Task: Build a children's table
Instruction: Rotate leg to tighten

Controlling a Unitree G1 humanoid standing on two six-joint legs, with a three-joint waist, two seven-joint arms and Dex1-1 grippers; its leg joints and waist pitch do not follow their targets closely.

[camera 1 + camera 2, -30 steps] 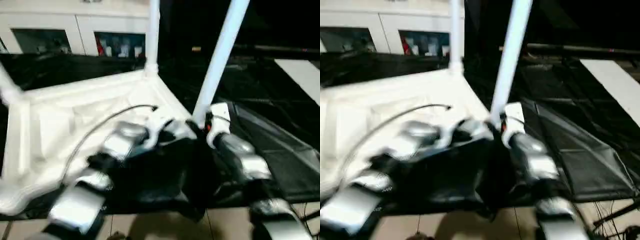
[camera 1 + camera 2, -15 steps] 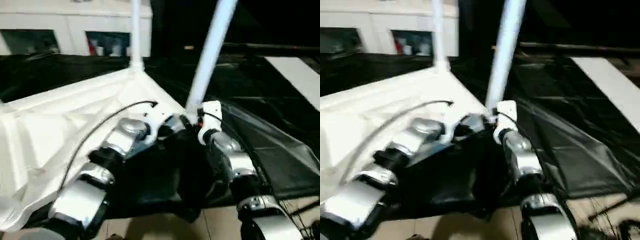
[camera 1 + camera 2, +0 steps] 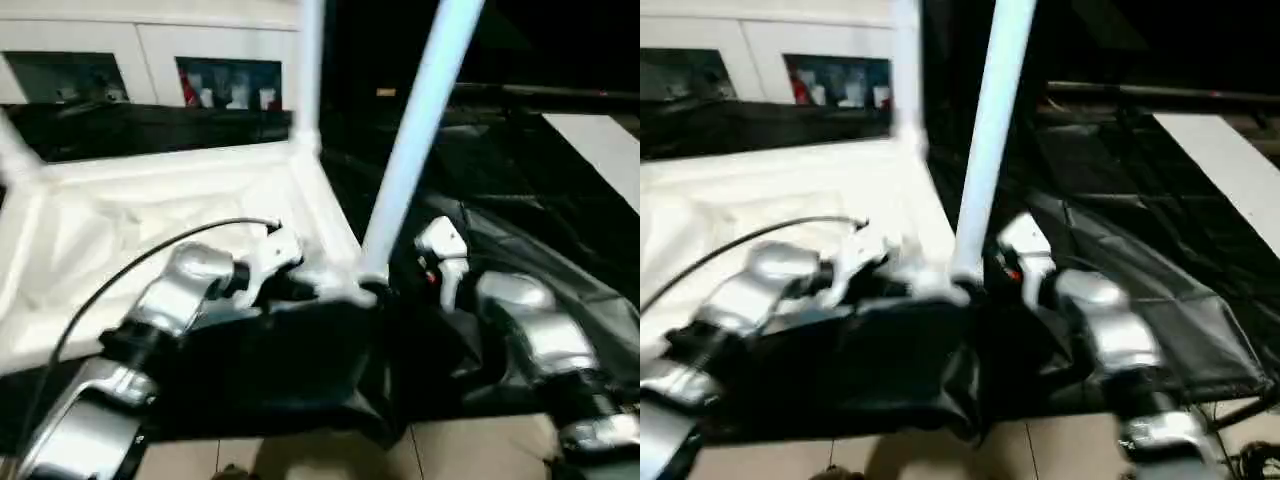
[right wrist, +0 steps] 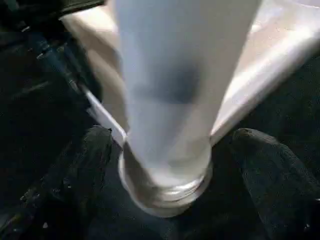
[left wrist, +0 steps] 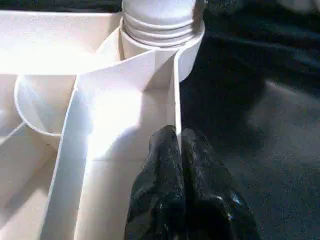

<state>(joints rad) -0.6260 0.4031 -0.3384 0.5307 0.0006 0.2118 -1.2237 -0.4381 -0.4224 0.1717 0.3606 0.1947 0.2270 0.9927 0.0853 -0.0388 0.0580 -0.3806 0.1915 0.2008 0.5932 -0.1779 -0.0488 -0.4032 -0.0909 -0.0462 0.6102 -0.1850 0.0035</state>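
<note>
The white tabletop (image 3: 190,215) is lying upside down on the black-sheeted work table (image 3: 560,200), ribbed underside facing up, and it's got legs sticking up out of its corner sockets. The nearest leg (image 3: 415,135) rises from the near right corner and leans a little to the right as it goes up, a second leg (image 3: 308,70) stands at the far right corner, and a bit of a third leg (image 3: 15,150) pokes in at the far left. In the left wrist view you can see the near leg's ridged base sitting in the round corner socket (image 5: 165,42), with the thin ribs running off from it. The left gripper (image 5: 179,150) has its two black fingers pinched tight on the tabletop's thin side wall just beside that socket. The right gripper (image 4: 167,165) is spread wide, one finger on each side of the leg's base, and as far as I can make out neither finger (image 4: 87,165) is touching it. From the head camera it sits just right of that leg. Behind it all there's a white cabinet (image 3: 150,60) with glass doors.
</note>
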